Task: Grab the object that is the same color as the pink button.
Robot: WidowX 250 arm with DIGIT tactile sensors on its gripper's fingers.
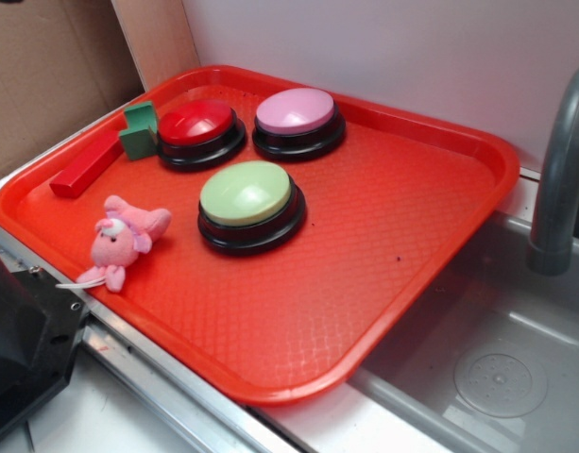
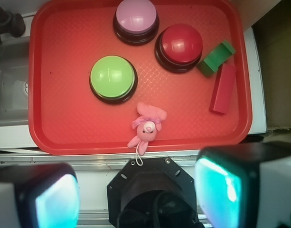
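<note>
Three buttons: pink button point(image 1: 298, 112) at the far side of the red tray point(image 1: 402, 236); red button point(image 1: 198, 124) just left of it; green button point(image 1: 246, 194) nearer, toward the middle
Plush toy: small pink plush toy point(image 1: 122, 239) lay near the tray's near-left edge, left of the green button and apart from it; its white string tail point(image 1: 79, 280) trailed over the rim
Blocks: green block point(image 1: 139, 129) touched the red button's left side; red block point(image 1: 87, 169) lay beside it
Fingers: the fingers point(image 2: 136, 194) stood wide apart in the wrist view, above the counter point(image 2: 150, 159) short of the tray, holding nothing
Right: a sink point(image 1: 497, 368) and grey faucet point(image 1: 558, 179)
</note>
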